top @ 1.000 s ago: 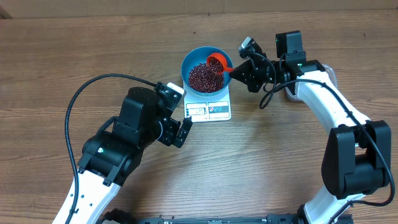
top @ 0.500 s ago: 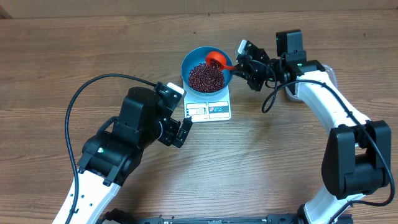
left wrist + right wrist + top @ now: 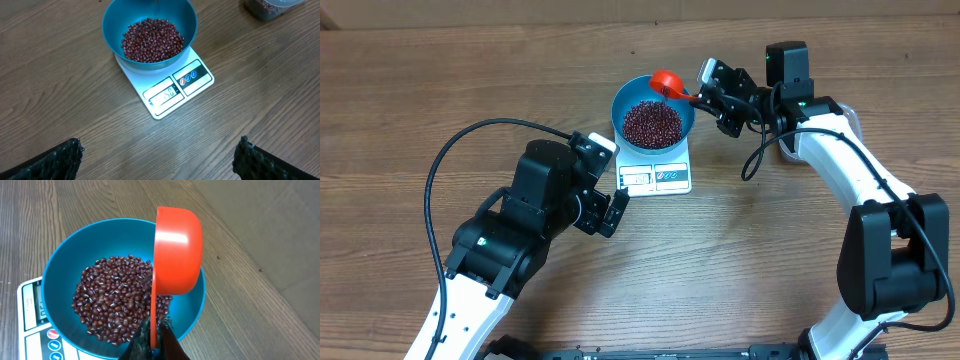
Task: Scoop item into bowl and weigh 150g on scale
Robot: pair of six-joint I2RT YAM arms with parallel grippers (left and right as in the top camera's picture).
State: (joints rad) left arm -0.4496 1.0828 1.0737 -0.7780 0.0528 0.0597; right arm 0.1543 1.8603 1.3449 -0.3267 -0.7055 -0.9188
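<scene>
The blue bowl (image 3: pixel 618 104) stands on the white scale (image 3: pixel 655 178) and holds a heap of dark red-brown beans (image 3: pixel 652 122). My right gripper (image 3: pixel 705 97) is shut on the handle of an orange-red scoop (image 3: pixel 667 82), which hangs over the bowl's far right rim. In the right wrist view the scoop (image 3: pixel 177 250) is turned on its side above the beans (image 3: pixel 115 300), its inside hidden, with the gripper (image 3: pixel 154 336) clamped on the handle. My left gripper (image 3: pixel 610 180) stands open just left of the scale. Nothing lies between its fingers (image 3: pixel 55 162). The scale's display (image 3: pixel 165 94) is lit.
A clear tub (image 3: pixel 270 7) with more beans sits at the top right edge of the left wrist view, beyond the bowl (image 3: pixel 112 20). The left arm's black cable (image 3: pixel 450 160) loops over the wooden table at the left.
The right gripper has lifted the scoop from over the beans to the bowl's far right rim and rolled it onto its side. The left arm has not moved.
</scene>
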